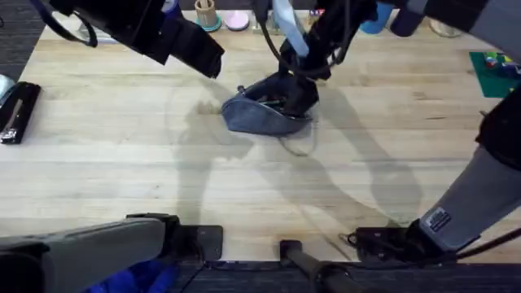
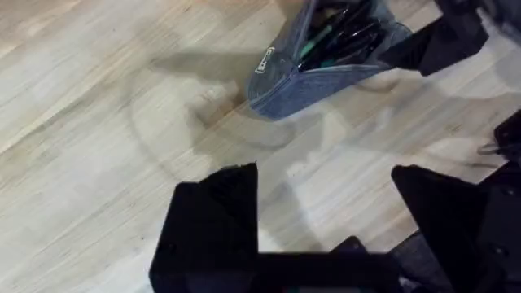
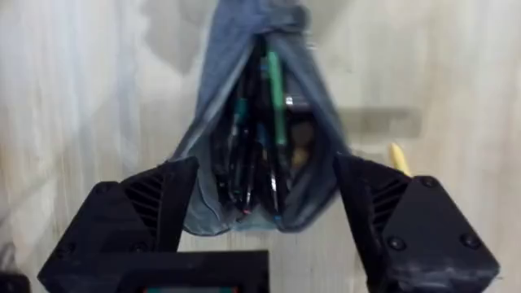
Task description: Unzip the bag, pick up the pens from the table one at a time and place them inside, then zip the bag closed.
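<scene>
The blue-grey bag (image 1: 259,115) lies on the table (image 1: 122,163) at centre back, its zipper open. Several dark pens and a green one (image 3: 275,98) lie inside the bag (image 3: 244,122). My right gripper (image 3: 269,220) is open and straddles one end of the bag, one finger on each side, and it sits over the bag's right end (image 1: 297,88). A yellow pen's tip (image 3: 397,158) peeks out on the table beside the bag. My left gripper (image 2: 326,220) is open and empty, hovering apart from the bag (image 2: 326,69), up and to its left (image 1: 207,57).
A black tool (image 1: 16,110) lies at the table's left edge. A green mat (image 1: 492,69) sits at the far right. Cups and small containers (image 1: 207,15) line the back edge. The front half of the table is bare wood.
</scene>
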You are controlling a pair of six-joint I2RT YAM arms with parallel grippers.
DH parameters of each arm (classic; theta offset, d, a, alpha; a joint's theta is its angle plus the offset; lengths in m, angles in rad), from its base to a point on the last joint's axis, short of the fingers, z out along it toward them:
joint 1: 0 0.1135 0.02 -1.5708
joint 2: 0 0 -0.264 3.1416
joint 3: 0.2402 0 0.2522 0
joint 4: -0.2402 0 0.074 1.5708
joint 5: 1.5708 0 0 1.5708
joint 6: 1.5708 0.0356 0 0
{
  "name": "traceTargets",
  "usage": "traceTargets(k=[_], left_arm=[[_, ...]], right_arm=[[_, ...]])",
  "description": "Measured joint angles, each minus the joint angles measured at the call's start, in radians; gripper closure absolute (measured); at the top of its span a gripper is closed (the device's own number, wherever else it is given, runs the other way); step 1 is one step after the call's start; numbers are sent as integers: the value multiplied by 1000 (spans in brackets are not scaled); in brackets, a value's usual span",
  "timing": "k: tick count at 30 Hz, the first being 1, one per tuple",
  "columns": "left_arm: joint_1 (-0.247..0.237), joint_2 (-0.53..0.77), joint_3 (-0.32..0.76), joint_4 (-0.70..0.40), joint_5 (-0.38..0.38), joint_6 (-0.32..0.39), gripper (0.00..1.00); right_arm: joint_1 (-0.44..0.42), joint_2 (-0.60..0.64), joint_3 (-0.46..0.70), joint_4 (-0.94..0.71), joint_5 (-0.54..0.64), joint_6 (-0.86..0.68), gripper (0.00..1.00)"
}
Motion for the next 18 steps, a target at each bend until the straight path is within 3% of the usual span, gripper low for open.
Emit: traceTargets(k=[9, 18], left_arm=[[0, 0, 0, 0, 0, 0, 6], [0, 0, 0, 1, 0, 0, 5]], right_arm=[[-6, -32, 146, -51, 173, 268, 6], [-8, -32, 171, -124, 261, 432, 5]])
